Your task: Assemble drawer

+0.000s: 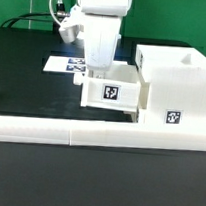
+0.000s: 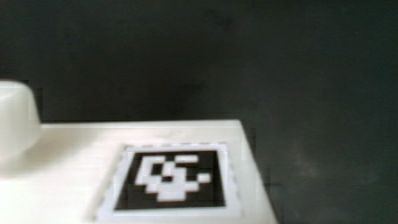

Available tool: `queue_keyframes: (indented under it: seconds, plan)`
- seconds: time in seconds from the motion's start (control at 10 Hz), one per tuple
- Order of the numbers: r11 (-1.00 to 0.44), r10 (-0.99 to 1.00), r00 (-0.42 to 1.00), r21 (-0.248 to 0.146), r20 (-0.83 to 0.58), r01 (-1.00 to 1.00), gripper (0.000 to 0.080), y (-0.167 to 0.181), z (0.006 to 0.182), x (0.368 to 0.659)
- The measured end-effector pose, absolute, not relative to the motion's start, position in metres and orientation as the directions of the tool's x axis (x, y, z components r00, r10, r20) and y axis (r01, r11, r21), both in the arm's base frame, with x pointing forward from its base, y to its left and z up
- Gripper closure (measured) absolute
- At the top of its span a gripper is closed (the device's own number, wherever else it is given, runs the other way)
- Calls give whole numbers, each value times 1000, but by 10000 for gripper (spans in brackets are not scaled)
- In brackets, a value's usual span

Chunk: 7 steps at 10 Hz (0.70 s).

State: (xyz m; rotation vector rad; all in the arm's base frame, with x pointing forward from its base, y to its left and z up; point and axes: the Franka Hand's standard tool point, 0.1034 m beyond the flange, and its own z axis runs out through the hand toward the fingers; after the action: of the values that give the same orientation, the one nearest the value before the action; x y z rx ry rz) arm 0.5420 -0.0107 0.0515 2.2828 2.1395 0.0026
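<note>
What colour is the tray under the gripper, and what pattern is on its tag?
The tray is white; its tag is a black-and-white square marker, clearest in the wrist view.

Tray [image 1: 114, 94] just left of the housing [image 1: 176, 85] in the exterior view, border bars [image 1: 98, 136] in front.

Black table [image 1: 33, 80] under a green backdrop [image 1: 168, 16].

White arm upright, wrist pointing straight down, end effector [image 1: 100, 79] low, its fingers hidden.
</note>
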Motion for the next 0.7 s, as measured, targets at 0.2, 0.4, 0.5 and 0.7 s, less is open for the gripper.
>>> queue_keyframes:
  seconds: [0.2, 0.4, 0.5, 0.7]
  plan:
    - [-65, 998, 65, 10, -8, 998, 757, -11, 51, 541]
    - [-67, 998, 67, 28, -4, 997, 757, -10, 50, 542]
    - [-67, 998, 67, 28, -4, 997, 757, -11, 50, 542]
    - [-68, 998, 68, 27, -4, 997, 757, -11, 49, 542]
